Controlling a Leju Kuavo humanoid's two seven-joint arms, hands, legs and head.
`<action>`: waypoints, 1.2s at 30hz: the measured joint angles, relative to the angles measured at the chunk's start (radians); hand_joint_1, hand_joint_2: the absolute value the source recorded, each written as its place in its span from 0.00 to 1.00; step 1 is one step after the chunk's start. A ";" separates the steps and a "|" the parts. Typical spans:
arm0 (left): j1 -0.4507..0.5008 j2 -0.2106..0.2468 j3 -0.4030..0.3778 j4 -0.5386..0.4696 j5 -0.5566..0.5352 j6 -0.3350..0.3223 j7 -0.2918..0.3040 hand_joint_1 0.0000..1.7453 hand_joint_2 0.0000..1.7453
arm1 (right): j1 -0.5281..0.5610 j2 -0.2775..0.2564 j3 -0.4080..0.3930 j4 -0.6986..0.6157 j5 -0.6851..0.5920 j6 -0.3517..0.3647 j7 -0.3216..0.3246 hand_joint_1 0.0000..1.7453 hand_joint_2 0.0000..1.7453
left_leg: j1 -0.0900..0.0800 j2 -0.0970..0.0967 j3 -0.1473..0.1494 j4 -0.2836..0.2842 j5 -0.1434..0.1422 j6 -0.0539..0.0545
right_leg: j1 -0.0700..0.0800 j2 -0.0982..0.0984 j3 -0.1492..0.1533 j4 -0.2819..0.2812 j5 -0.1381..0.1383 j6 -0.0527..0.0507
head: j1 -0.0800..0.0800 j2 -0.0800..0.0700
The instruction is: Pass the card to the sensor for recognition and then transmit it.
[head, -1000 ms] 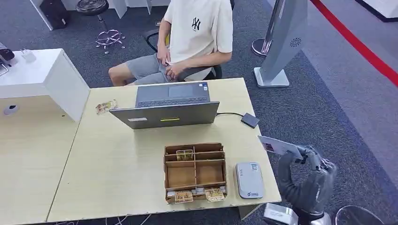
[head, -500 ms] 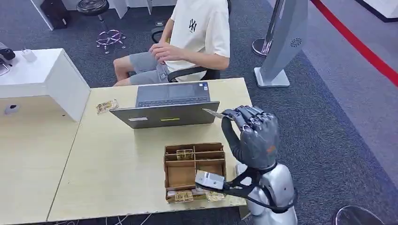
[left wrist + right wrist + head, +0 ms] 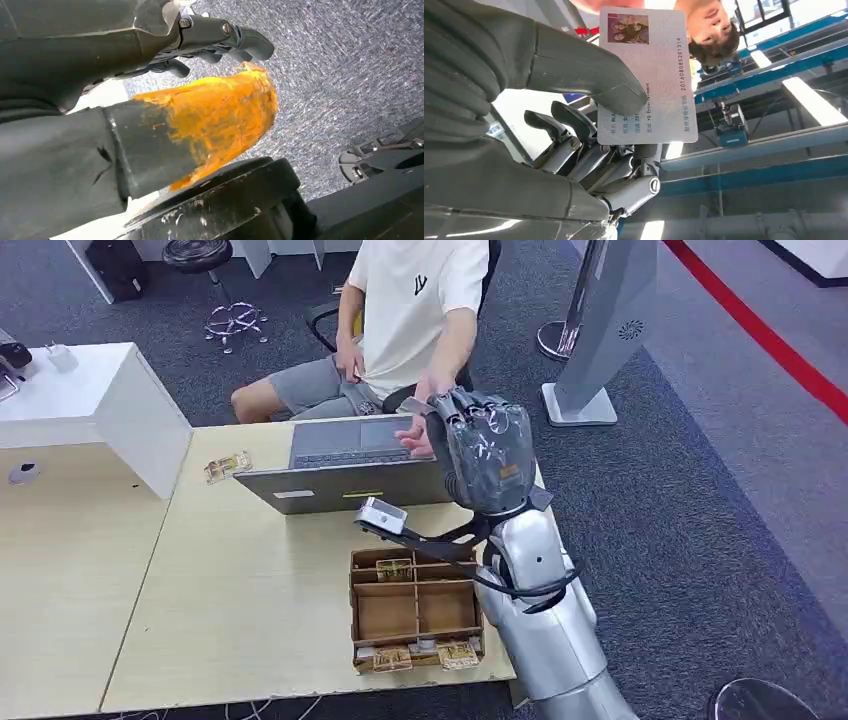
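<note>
We are pinching the card (image 3: 647, 75) between the thick thumb and the darker fingers (image 3: 574, 125) of our right hand (image 3: 482, 450); in the right wrist view the thumb is pressing on the card's printed face, the fingers are backing it from behind, and most of the card, with its small photo and rows of print, is standing clear of the grip. In the head view our right hand is raised above the far edge of the table (image 3: 250, 590), just beside the open laptop (image 3: 350, 465), with the back of the hand turned toward the camera. A person's hand (image 3: 418, 435) is reaching in from the far side, palm open, close to our fingers, and we cannot tell whether it is touching the card. The person (image 3: 415, 310) in a pale T-shirt is sitting on a chair behind the table. Nearer to us on the table a brown cardboard organiser (image 3: 415, 608) is sitting with a few small cards in its compartments.

Our left hand (image 3: 165, 100) is hanging over grey carpet (image 3: 340, 65); its fingers are curling inward, holding nothing.
</note>
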 joint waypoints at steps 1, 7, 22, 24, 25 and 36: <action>-0.001 0.000 -0.003 0.000 0.000 0.000 0.000 0.00 0.00 | -0.011 -0.007 0.008 0.009 0.000 0.000 0.014 1.00 1.00 | 0.000 0.000 0.000 0.000 0.000 0.000 | 0.000 0.000 0.000 0.000 0.000 0.000 | 0.000 0.000; -0.003 0.000 -0.009 0.000 0.000 0.000 0.001 0.00 0.00 | -0.048 -0.070 0.069 0.043 0.001 0.000 0.118 0.01 1.00 | 0.000 0.000 0.000 0.000 0.000 0.000 | 0.000 0.000 -0.001 0.000 0.000 0.000 | 0.000 0.000; 0.000 0.000 -0.012 0.004 0.019 0.006 0.000 0.00 0.00 | -0.061 -0.226 0.235 0.049 0.000 -0.001 0.327 0.00 1.00 | 0.000 0.000 -0.001 0.000 0.000 0.000 | 0.000 0.000 -0.002 0.000 0.000 0.000 | 0.000 0.000; 0.003 0.000 -0.012 0.004 0.026 0.013 -0.001 0.00 0.00 | -0.015 -0.219 0.222 0.000 -0.017 -0.002 0.246 0.00 1.00 | 0.000 -0.001 -0.002 0.000 0.000 0.000 | 0.000 -0.001 -0.002 0.000 0.000 0.000 | 0.001 0.000; 0.005 0.000 -0.012 0.004 0.028 0.015 -0.002 0.00 0.00 | 0.010 -0.210 0.210 -0.024 -0.031 -0.002 0.206 0.00 1.00 | 0.000 -0.001 -0.002 0.000 0.000 0.000 | 0.000 -0.001 -0.002 0.000 0.000 0.000 | 0.000 0.000; 0.027 0.000 -0.008 0.004 0.092 0.042 -0.012 0.00 0.00 | 0.388 0.053 -0.026 -0.267 -0.392 -0.003 -0.509 0.00 1.00 | 0.001 -0.001 -0.004 -0.001 -0.002 -0.002 | 0.001 -0.001 -0.004 0.000 -0.003 -0.001 | 0.000 0.000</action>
